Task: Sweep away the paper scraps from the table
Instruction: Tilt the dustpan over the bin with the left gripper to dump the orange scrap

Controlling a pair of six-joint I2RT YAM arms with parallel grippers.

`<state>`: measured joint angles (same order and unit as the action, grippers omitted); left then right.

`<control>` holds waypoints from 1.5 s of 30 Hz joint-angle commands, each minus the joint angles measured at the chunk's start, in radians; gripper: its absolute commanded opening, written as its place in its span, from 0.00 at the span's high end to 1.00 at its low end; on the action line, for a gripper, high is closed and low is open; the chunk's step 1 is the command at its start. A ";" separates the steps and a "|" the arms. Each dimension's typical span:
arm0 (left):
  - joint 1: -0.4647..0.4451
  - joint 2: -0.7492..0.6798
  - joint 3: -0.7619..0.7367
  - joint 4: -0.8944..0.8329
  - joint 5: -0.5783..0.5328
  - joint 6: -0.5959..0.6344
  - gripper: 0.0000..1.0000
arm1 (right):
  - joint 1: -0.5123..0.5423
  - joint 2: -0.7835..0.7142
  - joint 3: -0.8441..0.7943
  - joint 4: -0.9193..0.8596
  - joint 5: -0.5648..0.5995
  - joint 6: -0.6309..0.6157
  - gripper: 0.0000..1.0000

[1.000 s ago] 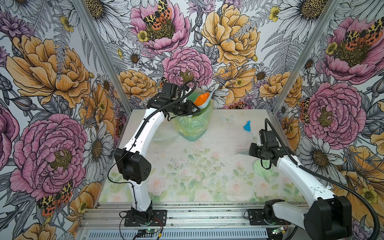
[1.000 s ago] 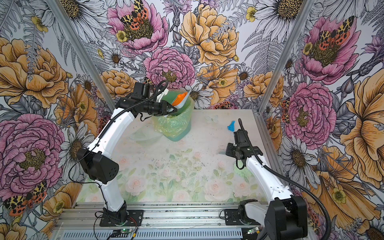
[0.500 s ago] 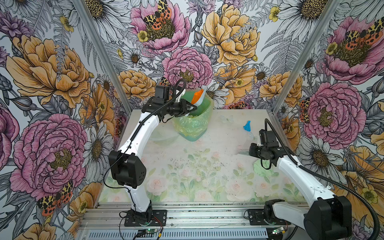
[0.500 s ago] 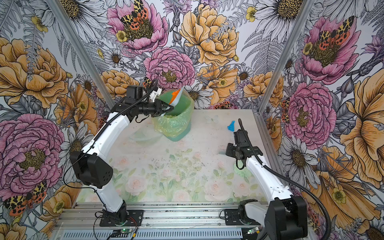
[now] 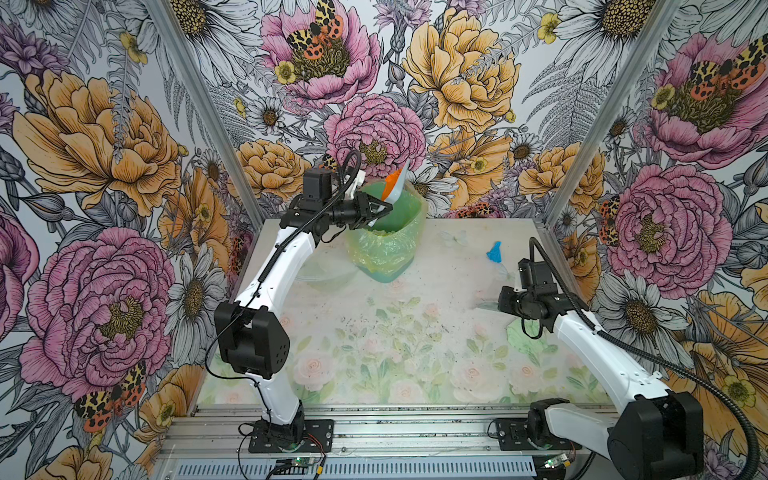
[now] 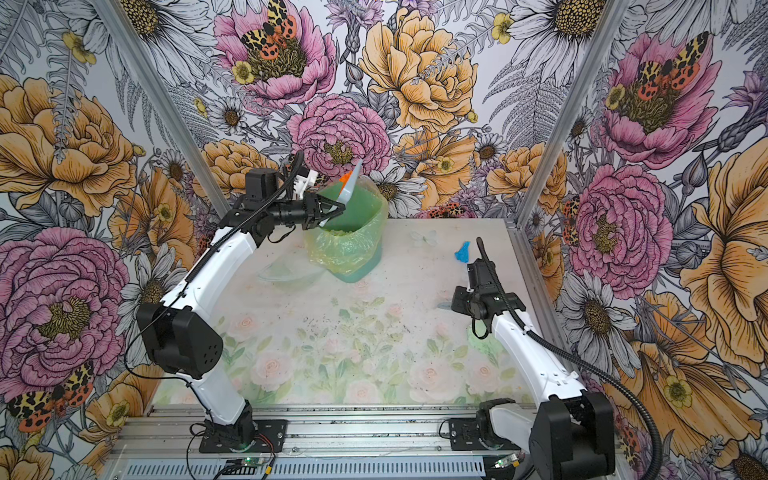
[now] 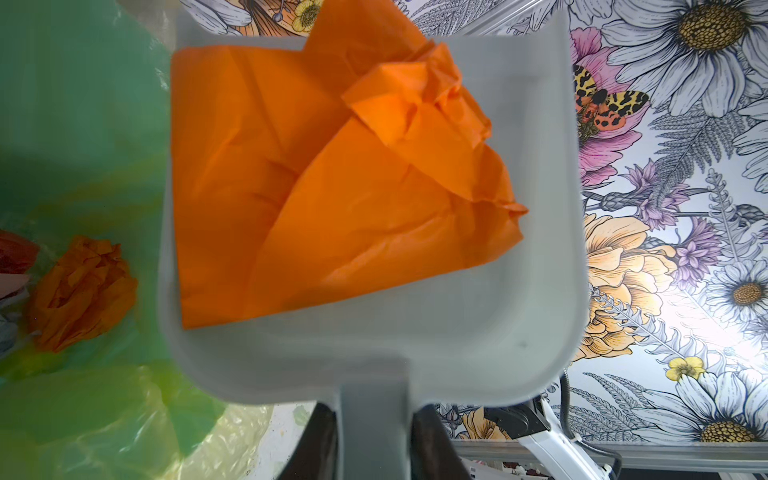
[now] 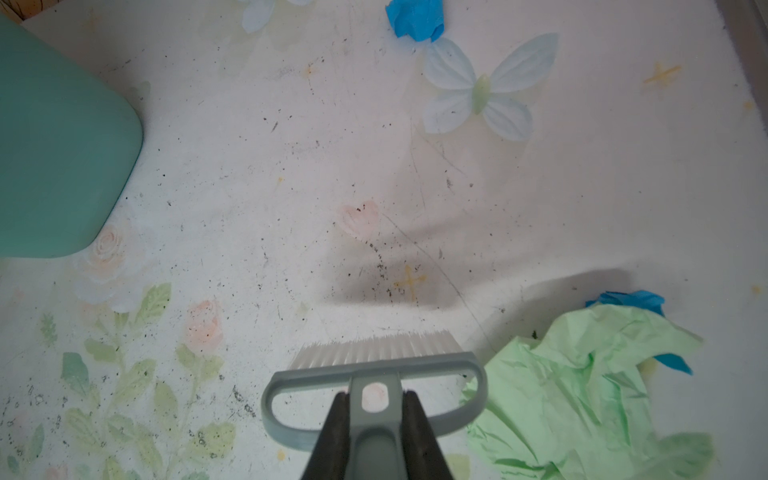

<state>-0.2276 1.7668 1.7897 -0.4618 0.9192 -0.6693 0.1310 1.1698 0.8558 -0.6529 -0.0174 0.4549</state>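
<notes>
My left gripper (image 5: pixel 376 210) (image 7: pixel 376 440) is shut on the handle of the grey dustpan (image 5: pixel 398 189) (image 7: pixel 457 332). The pan is tipped steeply over the green bag-lined bin (image 5: pixel 386 245), with a large orange paper scrap (image 7: pixel 332 187) still lying in it. My right gripper (image 5: pixel 496 305) (image 8: pixel 374 415) is shut on the grey brush (image 8: pixel 374 361), held low over the table (image 5: pixel 374 332) at the right. A pale green scrap (image 8: pixel 582 395) (image 5: pixel 525 334) lies beside the brush, partly over a blue scrap (image 8: pixel 631 299). Another blue scrap (image 5: pixel 494 252) (image 8: pixel 415 16) lies farther back.
In the left wrist view the bin liner (image 7: pixel 62 124) holds a crumpled orange scrap (image 7: pixel 83 291) and a red one (image 7: pixel 12 253). The bin stands at the back middle of the table. Flowered walls close in the back and both sides. Dark specks dot the tabletop.
The left arm has drawn back slightly to the left and tipped the dustpan more steeply over the bin. The orange scrap stays in the pan. The right arm has not moved.
</notes>
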 commanded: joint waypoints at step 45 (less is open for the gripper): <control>-0.019 -0.066 -0.269 0.749 0.145 -0.551 0.78 | -0.005 -0.001 -0.014 0.015 -0.005 0.009 1.00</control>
<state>-0.2466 1.7348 1.5322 0.2081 1.0420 -1.1831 0.1310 1.1728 0.8444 -0.6529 -0.0170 0.4553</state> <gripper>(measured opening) 0.223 0.181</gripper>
